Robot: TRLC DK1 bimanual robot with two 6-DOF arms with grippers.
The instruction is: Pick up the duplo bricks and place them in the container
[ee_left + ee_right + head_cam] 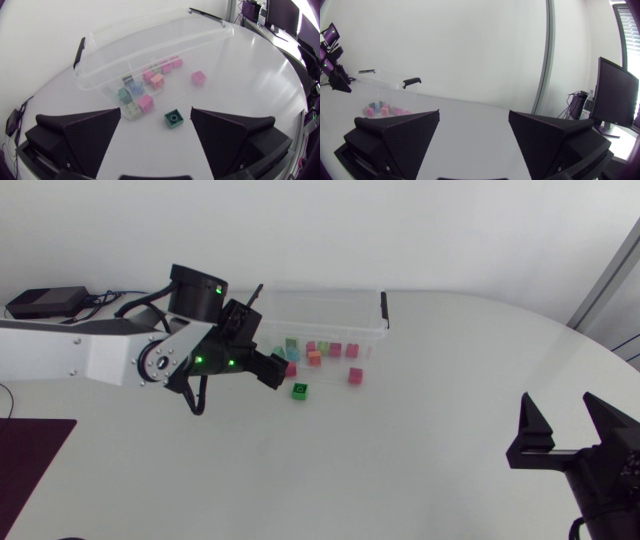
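A: First entry, the surface?
B: A white worktop (pixel 440 380), its right edge curving round, is carrying every item listed here. A black box (pixel 45 302) with cables is sitting at its far left corner.

A: The container?
B: One clear container (pixel 330 308) with black handles at its ends is standing at the far side, left of centre.

A: The bricks?
B: Several small bricks (pixel 314 352), pink, teal, orange and cream, are lying along the container's near wall. They are lying inside it. One green brick (pixel 300 390) is lying on the open worktop, just nearer than that group. One pink brick (pixel 355 376) is lying to the right of it, inside the container.

A: The arms?
B: The left arm (pixel 90 358) is coming in from the left. The left tool (pixel 271 368) is hanging over the worktop just left of the green brick, fingers spread wide and gripping nothing. The right tool (pixel 567 425) is sitting at the near right, well apart from the bricks, also spread wide and empty.
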